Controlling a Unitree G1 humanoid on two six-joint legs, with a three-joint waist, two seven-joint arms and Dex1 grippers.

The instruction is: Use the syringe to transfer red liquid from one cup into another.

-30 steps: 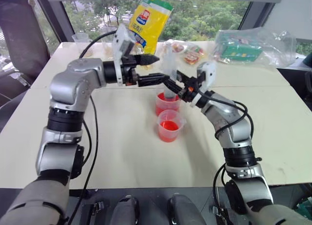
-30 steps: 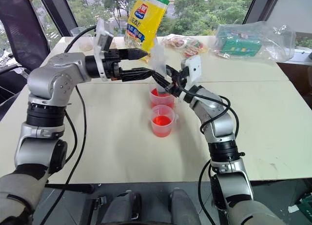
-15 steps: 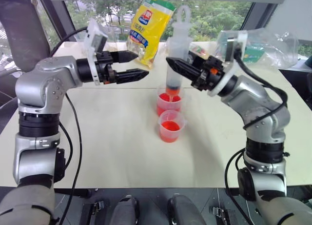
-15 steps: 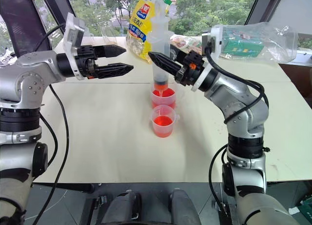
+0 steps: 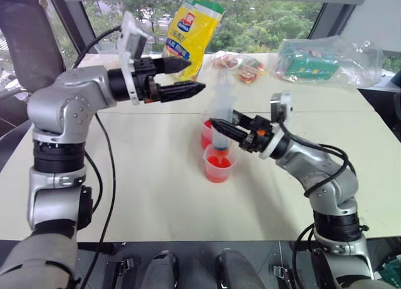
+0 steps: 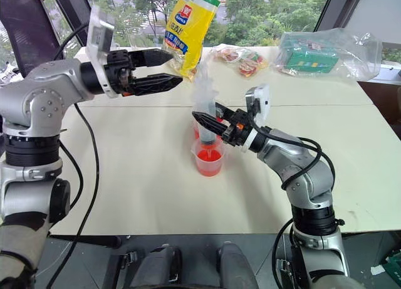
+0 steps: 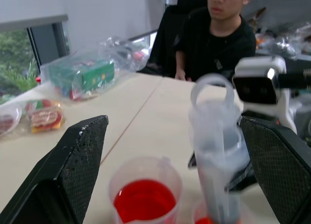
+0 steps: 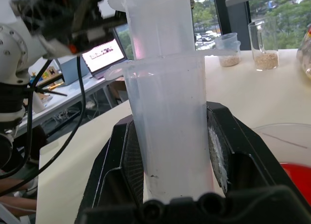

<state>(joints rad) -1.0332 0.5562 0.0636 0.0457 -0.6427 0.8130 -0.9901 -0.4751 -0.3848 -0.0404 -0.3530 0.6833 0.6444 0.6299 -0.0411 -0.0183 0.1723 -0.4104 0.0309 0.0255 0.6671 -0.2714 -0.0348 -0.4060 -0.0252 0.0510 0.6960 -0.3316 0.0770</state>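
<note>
Beige table (image 5: 156,189): two red-liquid cups (image 5: 217,163), snack bags (image 5: 319,57).

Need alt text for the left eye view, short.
The right gripper holds the syringe upright, tip in the nearer red-liquid cup on a beige table. The left gripper hovers open above and to the left.

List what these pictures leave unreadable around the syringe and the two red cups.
- Syringe tip: in the left eye view it dips into the nearer cup; whether it touches the red liquid cannot be told.
- Farther cup: its level is hidden in the eye views behind the syringe and the right gripper.
- Barrel contents: the right wrist view is cut off above the tip.
- Plunger top: blurred in the eye views.
</note>
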